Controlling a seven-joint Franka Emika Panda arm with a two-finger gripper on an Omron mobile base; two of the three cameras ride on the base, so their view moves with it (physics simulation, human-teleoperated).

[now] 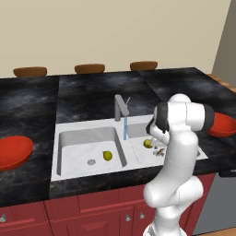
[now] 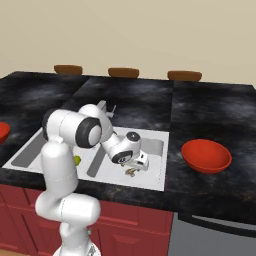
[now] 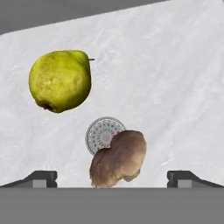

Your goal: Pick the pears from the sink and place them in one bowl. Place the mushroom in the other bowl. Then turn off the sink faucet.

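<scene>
Gripper [image 3: 112, 177] spread wide and empty at bottom of hand view, mushroom [image 3: 119, 159] between its fingertips over drain [image 3: 99, 133], pear [image 3: 60, 80] upper left

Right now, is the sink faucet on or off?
On. A thin blue stream of water runs down from the spout of the sink faucet into the sink.

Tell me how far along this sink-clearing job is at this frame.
Nothing is done yet: both red bowls hold nothing, one pear lies in the left basin, the other in the right. In hand: the open gripper hangs over the mushroom, not yet gripping it. Left: all three items, and the faucet, with water running.
</scene>
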